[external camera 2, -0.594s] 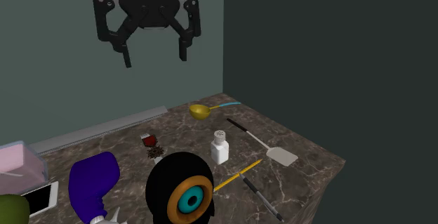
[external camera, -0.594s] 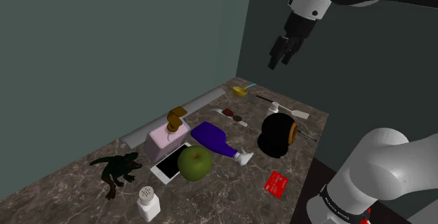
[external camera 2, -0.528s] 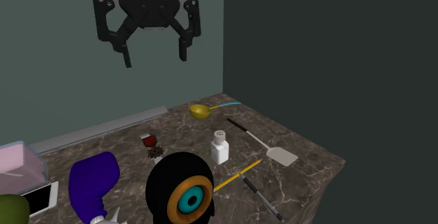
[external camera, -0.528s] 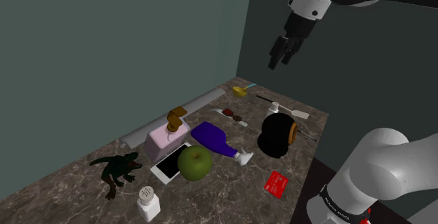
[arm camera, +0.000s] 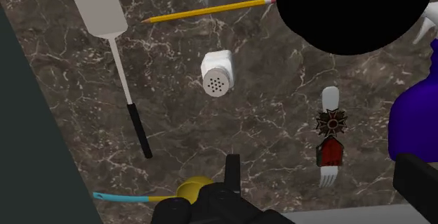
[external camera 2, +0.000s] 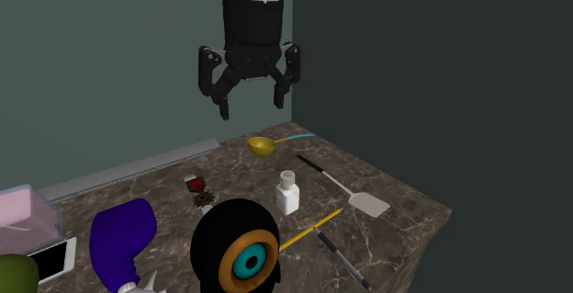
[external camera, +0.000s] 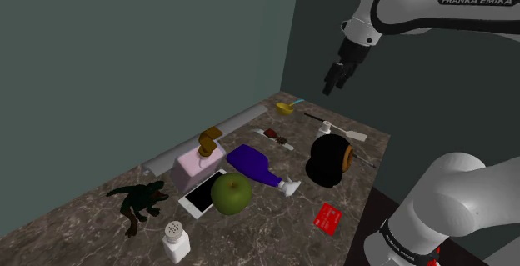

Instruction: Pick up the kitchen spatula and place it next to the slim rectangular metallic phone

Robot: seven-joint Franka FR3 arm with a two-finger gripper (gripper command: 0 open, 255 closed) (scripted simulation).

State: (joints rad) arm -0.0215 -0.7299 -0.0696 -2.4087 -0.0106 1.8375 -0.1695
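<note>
Since the earlier frames the jaws have dropped lower and shifted toward the second exterior view's right, and the arm now shows its lettering in the shoulder view. The jaws are spread wide and hold nothing, hanging well above the far end of the desk (external camera 2: 404,210), a dark brown marbled slab with pale veins. In the wrist view, two black fingers poke up over the scene. Nothing on the desk has moved. Nearest in the shoulder view are a white shaker (external camera: 176,241) with a dotted top, a flat red card (external camera: 328,218) and a dark green dinosaur (external camera: 137,199). Behind them comes the phone (external camera: 200,194), a thin white rectangle with a dark screen, lying flat just beside a round green apple (external camera: 231,193). Further back are a pale pink box (external camera: 197,164), a purple bottle (external camera: 254,164) lying on its side and a big black rounded shape (external camera: 328,158). Further still are a yellow pencil (external camera 2: 310,230) and a second white shaker (external camera 2: 288,193). The spatula (arm camera: 121,75) lies flat near the desk's edge, with a flat pale rectangular blade, a thin white shaft and a black grip, well apart from the phone. A yellow scoop (external camera 2: 261,145) sits farthest back by the wall.
</note>
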